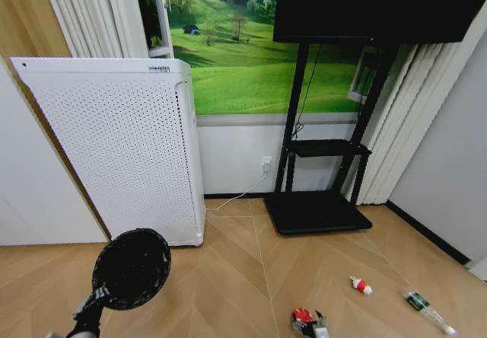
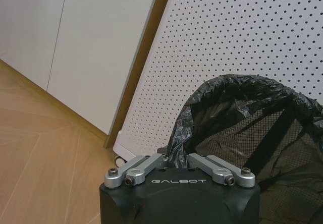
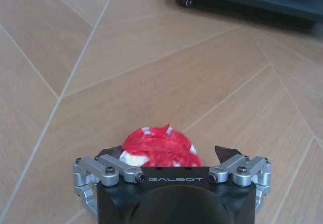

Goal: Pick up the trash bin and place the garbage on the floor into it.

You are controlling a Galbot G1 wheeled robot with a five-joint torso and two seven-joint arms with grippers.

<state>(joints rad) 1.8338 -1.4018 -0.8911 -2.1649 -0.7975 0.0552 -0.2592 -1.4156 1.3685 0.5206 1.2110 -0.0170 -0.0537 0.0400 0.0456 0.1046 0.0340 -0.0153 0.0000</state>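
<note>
Fingers of my right gripper (image 3: pixel 171 156) stand apart around the crumpled red-and-white wrapper (image 3: pixel 160 147), which sits between them on the tan chevron parquet floor (image 3: pixel 151 72), not yet pinched as far as I can judge. My left gripper (image 2: pixel 174 159) is clamped on the rim of the small round black mesh trash bin (image 1: pixel 131 268), held off the floor near the white perforated appliance (image 1: pixel 122 140). From the head view, the wrapper lies well apart from the bin, toward the black stand's base (image 1: pixel 316 212); beyond it lie the small red-and-white tube (image 1: pixel 360 285) and the clear bottle with green label (image 1: pixel 428 310). My head view and left wrist view show the bin's black liner bag (image 2: pixel 237 90).
</note>
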